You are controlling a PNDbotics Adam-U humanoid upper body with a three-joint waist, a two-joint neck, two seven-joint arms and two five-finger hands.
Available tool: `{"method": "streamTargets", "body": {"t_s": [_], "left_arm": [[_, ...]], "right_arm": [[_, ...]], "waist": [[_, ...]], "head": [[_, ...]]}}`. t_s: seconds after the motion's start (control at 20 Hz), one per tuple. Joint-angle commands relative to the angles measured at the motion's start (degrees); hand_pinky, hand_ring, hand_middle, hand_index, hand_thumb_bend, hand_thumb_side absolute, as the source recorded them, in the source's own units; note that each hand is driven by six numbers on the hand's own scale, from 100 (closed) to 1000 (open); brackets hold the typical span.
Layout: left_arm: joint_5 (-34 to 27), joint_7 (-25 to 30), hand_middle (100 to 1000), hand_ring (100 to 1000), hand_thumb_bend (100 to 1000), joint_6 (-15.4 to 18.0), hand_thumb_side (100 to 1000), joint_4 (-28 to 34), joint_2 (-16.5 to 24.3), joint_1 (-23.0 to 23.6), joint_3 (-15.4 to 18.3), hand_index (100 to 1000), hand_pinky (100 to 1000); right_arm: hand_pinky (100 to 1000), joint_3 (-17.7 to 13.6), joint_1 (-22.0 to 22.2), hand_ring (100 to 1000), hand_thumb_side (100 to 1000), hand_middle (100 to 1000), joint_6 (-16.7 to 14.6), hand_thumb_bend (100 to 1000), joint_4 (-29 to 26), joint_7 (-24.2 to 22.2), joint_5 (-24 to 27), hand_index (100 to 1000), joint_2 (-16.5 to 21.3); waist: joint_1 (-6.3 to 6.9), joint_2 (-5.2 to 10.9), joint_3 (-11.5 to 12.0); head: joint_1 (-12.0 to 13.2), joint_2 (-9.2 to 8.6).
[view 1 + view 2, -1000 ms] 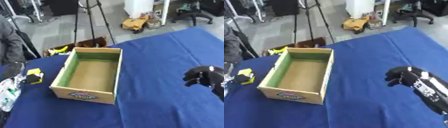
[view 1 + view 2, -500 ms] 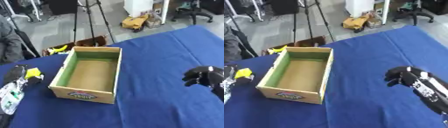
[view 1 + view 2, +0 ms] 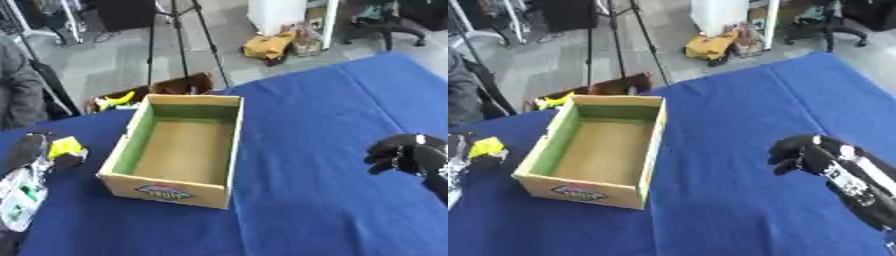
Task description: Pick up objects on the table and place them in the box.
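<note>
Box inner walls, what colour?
Green on the inner walls of the box, plain brown cardboard on the floor. Shows best in the left eye view.

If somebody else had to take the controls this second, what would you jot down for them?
Left hand: at the table's left edge, right beside the yellow object; I cannot tell whether its fingers hold it.
Right hand: over bare blue cloth at the right, fingers curled, holding nothing.
Box: open, left of centre on the table, nothing inside.
Done: nothing is in the box yet.
Left: get the yellow object into the box, just to its right. No other loose objects show on the cloth.
</note>
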State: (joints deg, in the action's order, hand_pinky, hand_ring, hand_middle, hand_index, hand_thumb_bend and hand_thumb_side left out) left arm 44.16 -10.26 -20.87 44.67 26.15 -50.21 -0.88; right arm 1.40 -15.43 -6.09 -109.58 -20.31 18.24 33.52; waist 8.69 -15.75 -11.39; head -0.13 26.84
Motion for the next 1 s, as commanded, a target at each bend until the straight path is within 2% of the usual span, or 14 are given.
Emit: {"method": "streamTargets", "body": {"t_s": [0.05, 0.5, 0.65, 0.9, 1.0], "left_arm": [[-1.0, -1.9, 703, 683, 532, 0.0, 573, 0.9, 1.6, -0.7, -0.1, 846, 593], [-1.8, 0.4, 688, 647, 439, -0.3, 548, -0.1, 1.1, -0.2, -0.6, 838, 570], [-2.3, 0.3, 666, 627, 373, -0.3, 521, -0.1, 0.6, -0.2, -0.5, 827, 557], [-3.8, -0.1, 645, 611, 318, 0.1, 499, -0.3, -0.2, -0.1, -0.7, 818, 540], [-4.4, -0.4, 630, 599, 253, 0.2, 463, -0.4, -0.5, -0.1, -0.8, 806, 528]], "right_arm": [[686, -0.5, -0.5, 741, 760, 715, 0.1, 100, -1.0, -0.1, 0.0, 796, 0.9], [686, -0.5, -0.5, 742, 761, 716, -0.1, 100, -1.0, -0.1, 0.1, 796, 1.0], [686, -0.5, -0.5, 742, 763, 716, -0.1, 100, -1.0, -0.2, 0.0, 796, 1.0], [686, -0.5, -0.6, 742, 765, 716, -0.1, 100, -1.0, -0.4, -0.2, 795, 0.9], [685, -0.5, -0.6, 742, 766, 716, -0.1, 100, -1.0, -0.4, -0.3, 795, 0.9]], "waist": [[-0.53, 1.41, 0.2], [-0.79, 1.31, 0.3], [-0.76, 1.09, 0.2], [-0.61, 0.79, -0.2], [-0.56, 0.70, -0.3]], "head": [[-0.1, -0.43], [-0.4, -0.58], [-0.4, -0.69], [-0.4, -0.90], [-0.4, -0.87]]}}
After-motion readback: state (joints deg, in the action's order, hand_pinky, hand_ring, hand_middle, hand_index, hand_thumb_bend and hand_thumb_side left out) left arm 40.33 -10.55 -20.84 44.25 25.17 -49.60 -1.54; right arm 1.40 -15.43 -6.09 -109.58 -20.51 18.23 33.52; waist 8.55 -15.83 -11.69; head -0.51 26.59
